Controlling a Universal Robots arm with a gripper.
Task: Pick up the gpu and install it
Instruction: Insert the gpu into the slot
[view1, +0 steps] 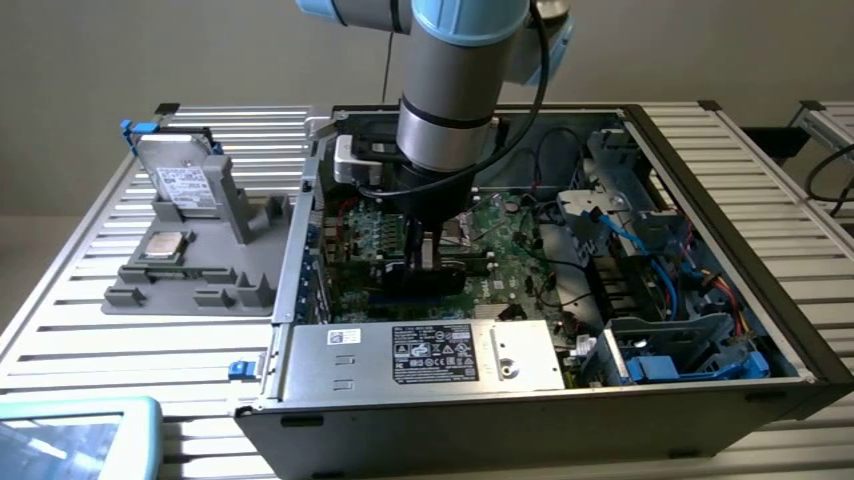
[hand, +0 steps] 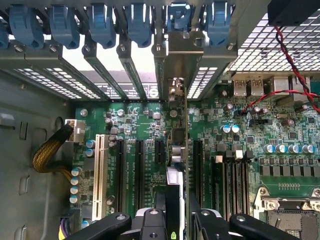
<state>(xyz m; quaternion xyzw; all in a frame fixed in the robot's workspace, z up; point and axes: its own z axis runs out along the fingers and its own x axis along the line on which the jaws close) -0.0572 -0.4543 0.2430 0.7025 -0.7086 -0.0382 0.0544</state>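
Observation:
The gpu (hand: 178, 150) stands on edge between the motherboard's black expansion slots (hand: 137, 170). Its silver end bracket (hand: 181, 55) reaches the case's rear slot openings, under the row of blue latches (hand: 137, 22). My gripper (hand: 177, 216) is shut on the card's near end, a black finger on each side. In the exterior view the arm reaches straight down into the open computer case (view1: 747, 240). There the gripper (view1: 430, 252) holds the dark card (view1: 424, 277) low over the green motherboard (view1: 514, 235). Whether the card's edge sits in a slot I cannot tell.
A white slot (hand: 100, 175) and a yellow braided cable (hand: 50, 152) lie beside the card; red and black wires (hand: 292, 70) hang on the other side. The labelled power supply (view1: 427, 355) lies at the case's front left. On the exterior view's left, a grey fixture (view1: 200, 270) holds a silver drive (view1: 184, 185).

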